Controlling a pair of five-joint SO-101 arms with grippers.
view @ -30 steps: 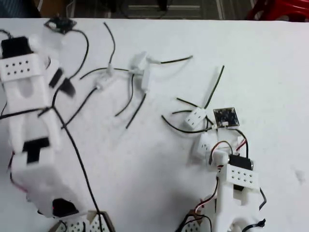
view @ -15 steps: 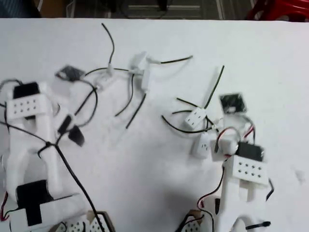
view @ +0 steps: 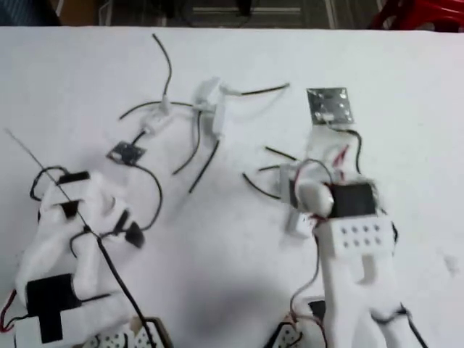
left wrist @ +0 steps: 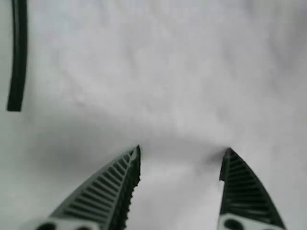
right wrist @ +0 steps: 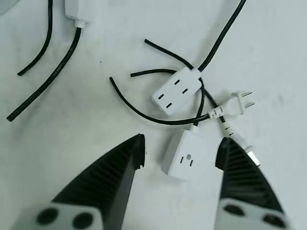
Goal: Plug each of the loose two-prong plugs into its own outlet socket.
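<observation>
White table (view: 428,159), items:
1. Multi-slot socket block (right wrist: 176,91), lying flat, black leads crossing nr it.
2. Single socket (right wrist: 188,155), face up, framed btwn fingers of right pincer (right wrist: 182,143); jaws apart, holding nothing.
3. Two-prong plug (right wrist: 238,103), loose, just beside the block, unplugged.
4. Left pincer (left wrist: 182,152): jaws apart, nothing btwn, over bare table; black cable end (left wrist: 18,52) off to one side.

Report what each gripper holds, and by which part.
Nothing is held. The left gripper is open over the table; the right gripper is open above a white outlet socket, not gripping it.
</observation>
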